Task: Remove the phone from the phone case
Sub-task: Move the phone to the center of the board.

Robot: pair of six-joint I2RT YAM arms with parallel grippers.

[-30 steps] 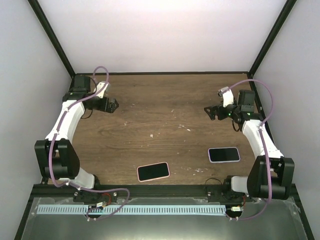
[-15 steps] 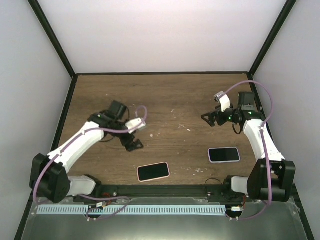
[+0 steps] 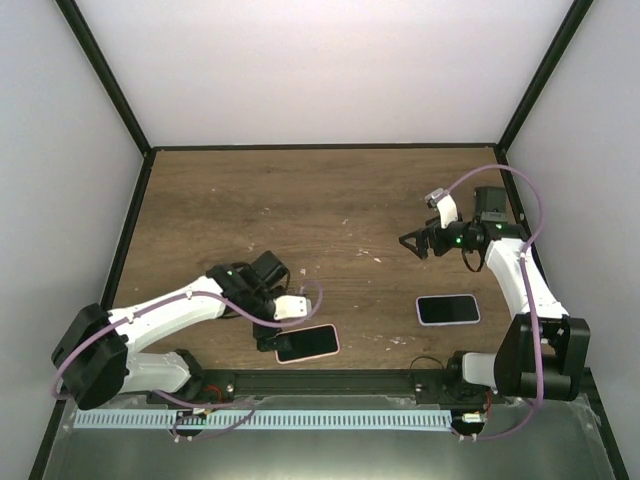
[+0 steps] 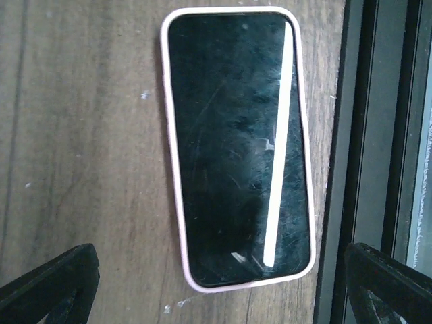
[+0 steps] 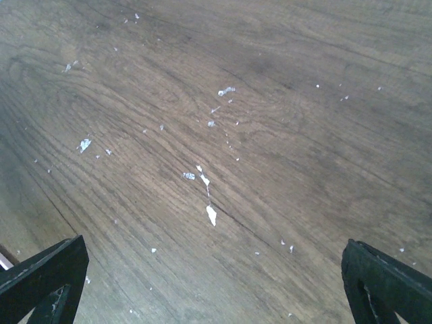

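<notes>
A phone [image 3: 306, 343] with a dark screen lies flat in a pale pink phone case [image 4: 174, 202] near the table's front edge. My left gripper [image 3: 270, 337] hovers over its left end, open. In the left wrist view the phone [image 4: 236, 145] fills the middle, and the open left gripper [image 4: 219, 273] shows one black fingertip [image 4: 54, 283] on each side of the phone's near end, neither touching it. My right gripper [image 3: 411, 243] hangs open over bare wood at the right, and in the right wrist view the right gripper [image 5: 214, 273] has nothing between its fingers.
A second dark-screened phone [image 3: 448, 310] in a pale rim lies at the front right, below the right gripper. A black rail [image 3: 330, 378] runs along the table's front edge, close beside the first phone. White flecks [image 5: 210, 214] dot the wood.
My left arm has swung from the back left corner forward and down to the phone at the front edge. The right gripper has shifted slightly left. Neither phone has moved.
</notes>
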